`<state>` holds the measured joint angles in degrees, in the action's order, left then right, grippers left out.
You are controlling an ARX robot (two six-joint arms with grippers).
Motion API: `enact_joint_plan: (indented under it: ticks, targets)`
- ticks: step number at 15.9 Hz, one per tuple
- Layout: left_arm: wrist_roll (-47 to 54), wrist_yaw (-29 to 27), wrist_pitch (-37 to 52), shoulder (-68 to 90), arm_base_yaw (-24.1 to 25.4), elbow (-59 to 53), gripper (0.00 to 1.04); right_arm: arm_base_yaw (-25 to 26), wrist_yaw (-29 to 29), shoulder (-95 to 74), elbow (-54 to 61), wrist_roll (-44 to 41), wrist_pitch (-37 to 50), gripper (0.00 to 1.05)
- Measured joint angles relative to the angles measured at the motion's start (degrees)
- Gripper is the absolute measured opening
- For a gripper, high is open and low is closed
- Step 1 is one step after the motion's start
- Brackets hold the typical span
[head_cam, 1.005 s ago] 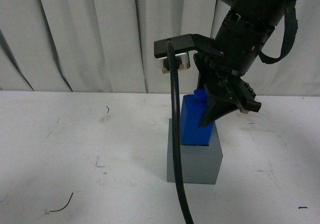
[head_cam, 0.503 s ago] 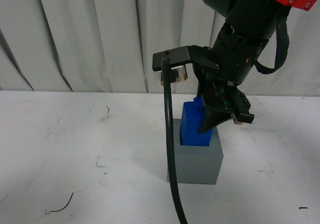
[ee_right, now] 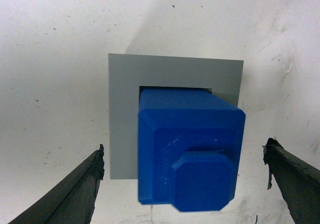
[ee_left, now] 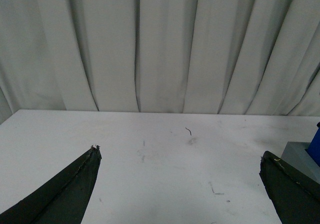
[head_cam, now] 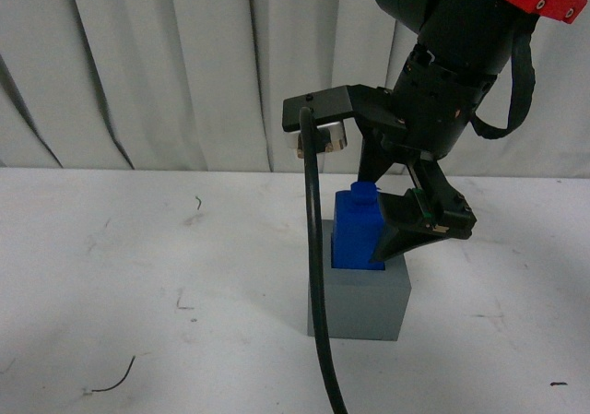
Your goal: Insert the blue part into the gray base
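Observation:
The blue part (head_cam: 358, 231) stands upright in the recess of the gray base (head_cam: 359, 301), its knob on top. In the right wrist view the blue part (ee_right: 187, 154) sits in the gray base (ee_right: 122, 119), seen from above. My right gripper (head_cam: 392, 222) hangs over them, open; in its wrist view the right gripper (ee_right: 183, 146) has its jaws wide on either side of the blue part, not touching it. My left gripper (ee_left: 180, 153) is open and empty over the bare table. The gray base (ee_left: 301, 156) and blue part (ee_left: 316, 143) show at that view's edge.
A black cable (head_cam: 316, 276) hangs from the right arm in front of the gray base. The white table (head_cam: 138, 285) has small scuffs and a thin dark wire scrap (head_cam: 112, 381). A pale curtain (head_cam: 166, 64) closes the back.
My right gripper has opened and let go of the blue part. The blue part has gone from tilted to upright and sits lower in the gray base.

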<state>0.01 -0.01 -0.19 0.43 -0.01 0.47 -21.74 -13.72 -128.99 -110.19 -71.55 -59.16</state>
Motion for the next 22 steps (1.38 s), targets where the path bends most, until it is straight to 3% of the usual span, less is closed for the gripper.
enact_joint_plan:
  ticks: [5,7,10,14,16,19,21,22]
  targets:
    - [0.0,0.0,0.0,0.0,0.0,0.0,0.98,1.7,-6.4,8.1,4.6,0.4,3.4,0.98]
    - [0.0,0.0,0.0,0.0,0.0,0.0,0.98,3.6,-10.7,13.4,10.1,0.6,10.0,0.98]
    - [0.0,0.0,0.0,0.0,0.0,0.0,0.98,8.4,-11.9,25.8,27.2,7.5,38.9,0.98]
    - [0.0,0.0,0.0,0.0,0.0,0.0,0.98,20.9,-2.3,35.6,53.9,34.9,82.3,0.98]
    - [0.0,0.0,0.0,0.0,0.0,0.0,0.98,27.2,-3.8,43.8,68.1,46.8,98.8,0.98]
    - [0.0,0.0,0.0,0.0,0.0,0.0,0.98,31.1,-7.3,53.3,77.5,53.6,102.3,0.98]
    - [0.0,0.0,0.0,0.0,0.0,0.0,0.98,30.3,4.0,67.2,85.6,65.2,93.8,0.73]
    - [0.0,0.0,0.0,0.0,0.0,0.0,0.98,30.4,4.8,71.4,88.0,66.8,91.7,0.65]
